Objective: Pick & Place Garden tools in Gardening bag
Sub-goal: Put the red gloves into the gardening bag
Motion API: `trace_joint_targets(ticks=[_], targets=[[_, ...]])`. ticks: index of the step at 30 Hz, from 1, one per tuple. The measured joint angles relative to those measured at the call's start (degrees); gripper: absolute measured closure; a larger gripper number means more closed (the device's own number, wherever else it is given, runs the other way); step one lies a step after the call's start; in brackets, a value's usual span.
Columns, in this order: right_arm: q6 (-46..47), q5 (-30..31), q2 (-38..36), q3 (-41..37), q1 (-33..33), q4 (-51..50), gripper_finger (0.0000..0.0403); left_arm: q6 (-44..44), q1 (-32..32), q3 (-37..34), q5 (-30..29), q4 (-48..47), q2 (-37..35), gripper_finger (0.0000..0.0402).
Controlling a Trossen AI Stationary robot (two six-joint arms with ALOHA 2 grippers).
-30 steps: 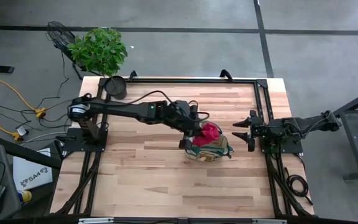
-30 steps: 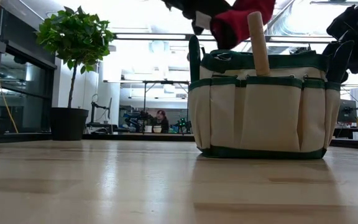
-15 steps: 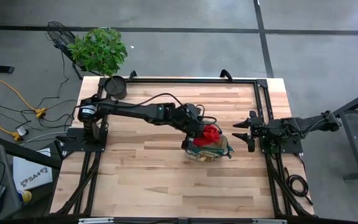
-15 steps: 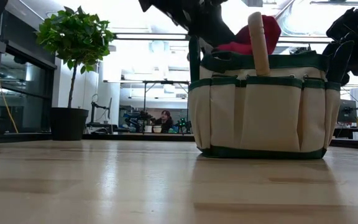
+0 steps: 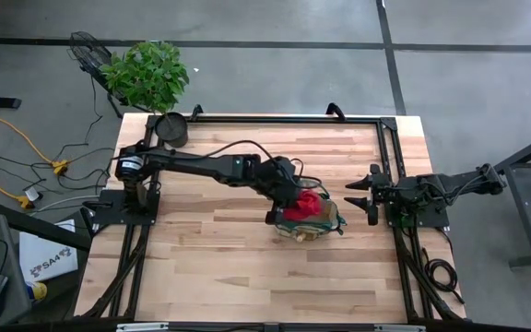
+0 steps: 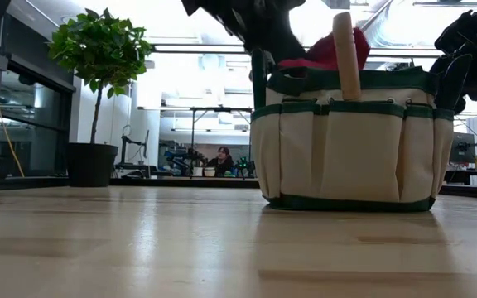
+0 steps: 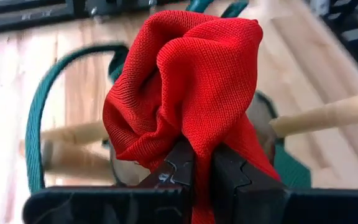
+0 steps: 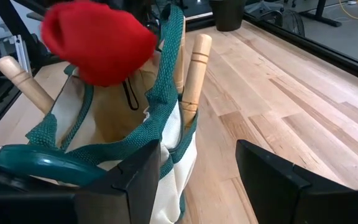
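The tan gardening bag (image 5: pixel 313 226) with green trim stands upright on the table right of centre, and also shows in the low view (image 6: pixel 346 149). Wooden tool handles (image 6: pixel 344 54) (image 8: pixel 194 62) stick up out of it. My left gripper (image 7: pixel 202 152) is over the bag's mouth, shut on the red glove (image 5: pixel 310 205), which shows bunched at the rim in the low view (image 6: pixel 325 51). My right gripper (image 5: pixel 362 195) waits open and empty at the table's right edge, just right of the bag. My left gripper pinches a bunched fold of the red glove (image 7: pixel 194 134) between its two fingers, several layers together. The fingers slant down from the table's left side. The glove bulges beyond the fingertips over the bag's mouth, its lower part down at the green rim.
A black pot (image 5: pixel 171 129) stands at the table's far left corner, with a leafy plant (image 5: pixel 146 74) growing in it. Bare wood lies left of the bag and in front of it. A person sits in the room far behind (image 6: pixel 222 159).
My left gripper has gone down toward the bag's mouth with the red glove, staying shut. The glove, which hung above the bag, now sits at the bag's rim among the wooden handles.
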Motion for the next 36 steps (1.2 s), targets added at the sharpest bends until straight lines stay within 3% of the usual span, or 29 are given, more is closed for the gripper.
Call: trace_joint_targets(ticks=[4, 17, 21, 25, 36], targets=[[0.0, 0.0, 0.0, 0.0, 0.0, 0.0, 0.0202, 0.0, 0.0, 0.0, -2.7, -1.3, 1.2, 0.0386], [0.0, 0.2, 0.2, 0.0, 0.0, -0.4, 0.0202, -0.5, 0.0, 0.0, -1.0, -3.6, 1.1, 0.0385], [0.0, 0.2, 0.2, 0.0, 0.0, -0.4, 0.0202, -1.5, 0.0, 0.0, -3.7, -2.8, 1.1, 0.0375], [0.0, 0.2, 0.2, 0.0, 0.0, -0.4, 0.0202, -1.5, 0.0, 0.0, -3.8, -1.6, 1.1, 0.0335], [0.0, 0.2, 0.2, 0.0, 0.0, -0.4, 0.0202, -1.7, 0.0, 0.0, -1.2, 1.3, 1.1, 0.0173]])
